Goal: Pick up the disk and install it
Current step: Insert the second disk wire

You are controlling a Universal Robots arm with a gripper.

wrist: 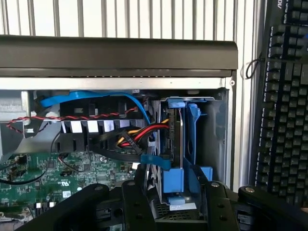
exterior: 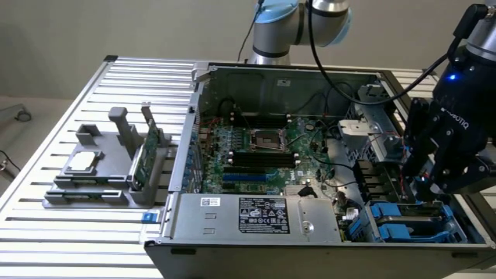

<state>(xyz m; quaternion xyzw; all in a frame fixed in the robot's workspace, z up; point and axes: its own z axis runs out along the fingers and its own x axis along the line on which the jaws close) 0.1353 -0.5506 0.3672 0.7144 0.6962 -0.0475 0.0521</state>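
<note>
The disk (wrist: 175,178) stands on edge in the drive bay at the corner of the open computer case (exterior: 194,116); its bright blue carrier frame and a strip of white label face the wrist camera. My gripper (wrist: 175,191) straddles it, one black finger (wrist: 139,202) on each side, not yet gripping the carrier. In the exterior view my gripper (exterior: 431,187) hangs low over the bay at the case's near corner on the exterior view's right, just above the blue carrier plastic (exterior: 403,224).
Red, yellow and black power wires (wrist: 144,132) and a blue cable (wrist: 96,96) run right beside the bay. The motherboard (exterior: 263,145) and power supply (exterior: 248,215) fill the case. A grey fixture (exterior: 85,195) holds a silver chip (exterior: 83,163) and green card (exterior: 147,154). A keyboard (wrist: 284,96) lies outside.
</note>
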